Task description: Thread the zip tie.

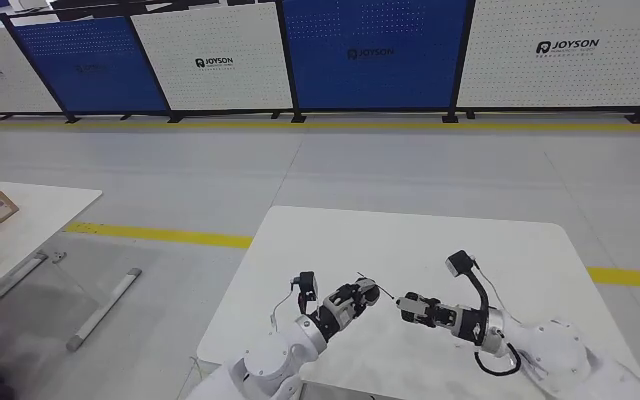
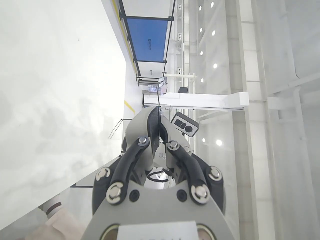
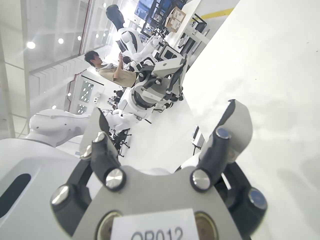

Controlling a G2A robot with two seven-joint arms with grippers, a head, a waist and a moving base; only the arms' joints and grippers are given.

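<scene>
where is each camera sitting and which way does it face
Top view: above the arms, looking down at the white table; both arms show, left gripper facing right gripper.
Left wrist view: on the left wrist, looking along its gripper, shut on the zip tie.
Right wrist view: on the right wrist, looking past its open gripper at the left one.
Shared: both wrist views show the table.

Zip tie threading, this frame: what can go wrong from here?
1. The left gripper pinches the thin zip tie with its free end sticking out; it may flex or swivel when touched.
2. The right gripper is open and empty, near the left one; a misaligned grab could miss or bump fingers.
</scene>
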